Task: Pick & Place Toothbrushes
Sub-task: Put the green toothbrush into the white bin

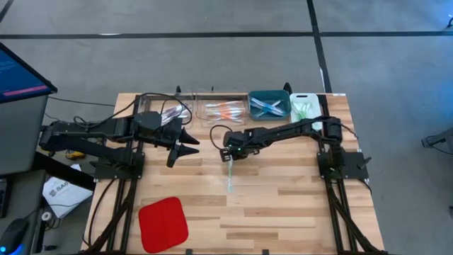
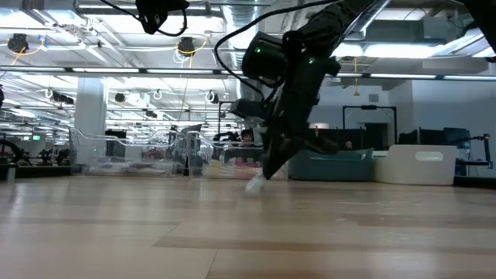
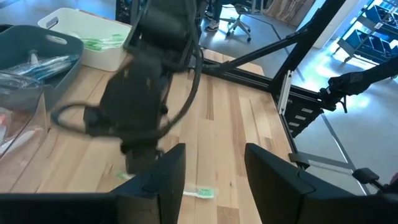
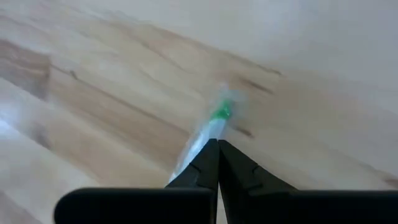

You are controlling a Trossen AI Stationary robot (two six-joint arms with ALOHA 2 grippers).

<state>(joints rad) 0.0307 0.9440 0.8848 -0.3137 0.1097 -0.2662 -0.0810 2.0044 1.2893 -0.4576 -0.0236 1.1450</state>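
While the right end effector is pinching one end of a green-accented toothbrush near the middle of the tabletop, most of the sorting is looking done. Four bins are sitting in a row along the far edge: a clear bin with pale brushes, a second clear bin with orange ones, a teal bin with blue ones and a white bin with green ones. No other loose brush is showing on the wood, so this one is probably the last, likely bound for the white bin.

The left end effector is hovering just in front of the clear bins, its fingers parted and grasping nothing.

The right wrist view is showing the fingers clenched tight on the translucent handle, with the green tip lying beyond them. The low view is showing the brush's far end touching the wood. The overhead view alone is showing a flat red pad near the front-left corner.
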